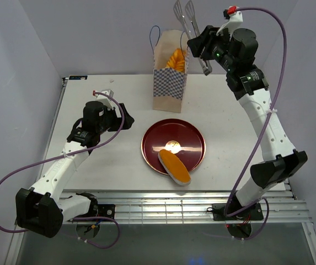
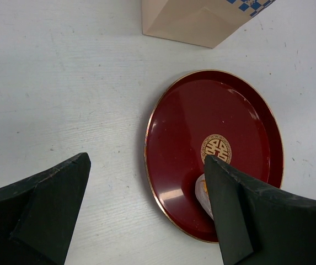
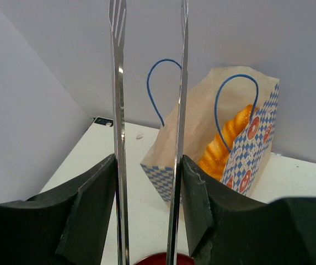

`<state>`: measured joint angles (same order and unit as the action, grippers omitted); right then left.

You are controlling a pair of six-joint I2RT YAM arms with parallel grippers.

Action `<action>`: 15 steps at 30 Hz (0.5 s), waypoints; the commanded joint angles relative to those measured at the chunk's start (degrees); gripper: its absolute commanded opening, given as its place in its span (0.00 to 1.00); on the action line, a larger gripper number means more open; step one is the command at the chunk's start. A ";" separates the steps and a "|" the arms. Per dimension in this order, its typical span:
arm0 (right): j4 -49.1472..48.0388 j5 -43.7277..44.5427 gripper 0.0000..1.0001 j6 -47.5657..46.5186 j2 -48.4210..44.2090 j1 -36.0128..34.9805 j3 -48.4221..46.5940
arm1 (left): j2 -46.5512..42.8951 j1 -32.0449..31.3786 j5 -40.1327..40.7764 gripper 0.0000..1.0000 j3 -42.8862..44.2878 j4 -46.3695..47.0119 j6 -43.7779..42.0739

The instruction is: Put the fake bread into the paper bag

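Observation:
The paper bag (image 1: 169,83) stands upright at the back of the table. A braided orange loaf (image 1: 177,58) sticks up inside it, and also shows in the right wrist view (image 3: 229,135) inside the bag (image 3: 193,127). An oval orange roll (image 1: 175,167) lies on the near rim of the dark red plate (image 1: 153,135). My right gripper (image 1: 198,46) is shut on metal tongs (image 1: 186,14), held open and empty beside the bag's top. My left gripper (image 1: 127,122) is open and empty, left of the plate (image 2: 202,116). Its right finger hides most of the roll (image 2: 201,191).
White walls enclose the table on the left, back and right. A slatted metal rail (image 1: 174,205) runs along the near edge. The bag's base (image 2: 191,25) stands just behind the plate. Bare table lies between my left gripper and the plate.

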<state>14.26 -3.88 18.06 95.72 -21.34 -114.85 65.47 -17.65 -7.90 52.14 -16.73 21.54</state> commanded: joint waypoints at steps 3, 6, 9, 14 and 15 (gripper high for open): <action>-3.27 -3.94 0.53 0.66 -11.40 0.25 9.07 | -0.35 -0.02 0.69 0.94 1.74 0.21 -0.01; -5.37 -3.77 0.52 1.53 -17.57 0.16 20.91 | -0.43 -0.02 1.48 0.94 1.74 0.12 -0.09; -6.96 -2.37 0.52 2.32 -26.79 0.16 31.14 | -0.43 -0.10 1.84 0.94 1.82 0.12 -0.18; -5.92 -0.08 0.52 3.03 -40.86 0.16 48.38 | -0.26 -0.02 2.45 0.94 1.74 0.03 -0.45; -5.39 -0.16 0.51 3.20 -42.36 0.16 50.32 | -0.26 -0.02 2.54 0.94 1.82 -0.05 -0.45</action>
<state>10.90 -5.32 20.14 57.65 -21.37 -68.34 65.47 -17.65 -6.26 52.14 -16.73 21.47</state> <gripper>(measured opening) 0.517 0.942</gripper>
